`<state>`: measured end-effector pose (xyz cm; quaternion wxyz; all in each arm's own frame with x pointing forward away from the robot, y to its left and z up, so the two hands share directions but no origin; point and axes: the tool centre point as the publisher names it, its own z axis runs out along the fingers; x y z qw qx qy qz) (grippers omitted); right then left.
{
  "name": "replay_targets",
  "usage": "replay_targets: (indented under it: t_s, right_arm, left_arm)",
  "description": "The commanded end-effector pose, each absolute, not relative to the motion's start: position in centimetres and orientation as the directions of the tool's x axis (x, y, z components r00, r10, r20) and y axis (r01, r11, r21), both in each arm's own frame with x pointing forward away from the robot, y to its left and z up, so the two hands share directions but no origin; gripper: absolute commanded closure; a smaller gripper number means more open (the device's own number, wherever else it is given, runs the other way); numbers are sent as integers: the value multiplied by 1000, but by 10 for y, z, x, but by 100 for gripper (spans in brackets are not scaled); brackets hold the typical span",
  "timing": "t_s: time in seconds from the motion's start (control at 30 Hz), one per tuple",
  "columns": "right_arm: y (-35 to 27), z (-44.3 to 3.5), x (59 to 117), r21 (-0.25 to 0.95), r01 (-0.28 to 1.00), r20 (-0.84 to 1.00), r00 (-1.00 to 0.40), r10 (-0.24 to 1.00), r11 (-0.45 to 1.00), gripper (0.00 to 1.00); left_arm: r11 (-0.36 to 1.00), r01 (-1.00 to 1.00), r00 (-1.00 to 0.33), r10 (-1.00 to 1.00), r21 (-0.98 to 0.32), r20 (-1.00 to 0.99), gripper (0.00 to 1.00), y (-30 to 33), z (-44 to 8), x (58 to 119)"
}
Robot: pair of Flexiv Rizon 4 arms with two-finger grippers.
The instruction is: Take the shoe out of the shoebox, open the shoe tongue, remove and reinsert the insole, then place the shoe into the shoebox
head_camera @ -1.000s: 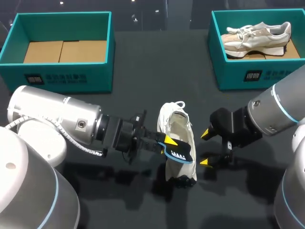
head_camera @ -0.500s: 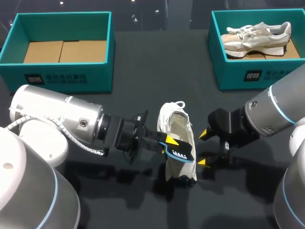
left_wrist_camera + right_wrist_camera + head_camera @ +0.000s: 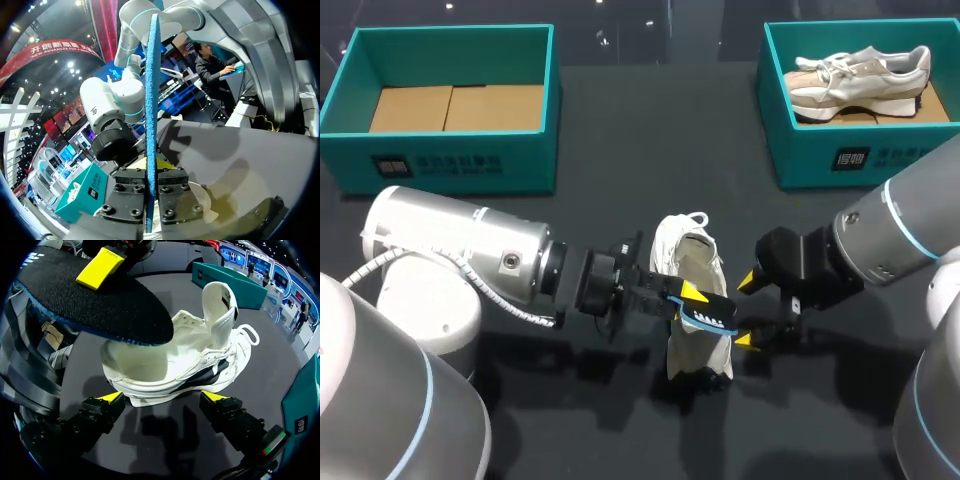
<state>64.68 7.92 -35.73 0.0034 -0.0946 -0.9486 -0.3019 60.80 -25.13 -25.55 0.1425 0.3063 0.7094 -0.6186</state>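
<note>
Two risks here. Left fingers (image 3: 693,291) are clenched on the insole (image 3: 712,318) in a thin edge pinch, holding it over the opening of the shoe (image 3: 686,258). The shoe sits mid-desk, toward the front edge, tongue pulled up, with nothing pinning it. Right fingers (image 3: 748,280) are released, spread just beside the shoe's right flank, apparently not touching it.

Risk 1: you push the insole in and the loose shoe slides or tips, because nothing braces it. Brace it with the right fingers first.

Risk 2: the insole pivots in that narrow pinch, catches the collar and folds instead of seating flat. Feed it in at a shallow angle.
</note>
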Motion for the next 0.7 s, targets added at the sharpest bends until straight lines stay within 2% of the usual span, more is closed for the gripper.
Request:
replay_targets:
  t_s: [0.03, 0.33, 0.7]
  right_arm:
    - [80, -357, 646, 569, 182, 61, -982, 179, 802, 0]
    - [80, -357, 646, 569, 182, 61, -982, 179, 802, 0]
    - [80, -357, 646, 569, 182, 61, -982, 179, 802, 0]
  left_arm:
    - [36, 608, -775, 242, -793, -583, 100, -266, -259, 608]
    - [37, 604, -779, 242, -796, -579, 100, -267, -262, 609]
    - [31, 571, -815, 145, -820, -562, 100, -274, -269, 607]
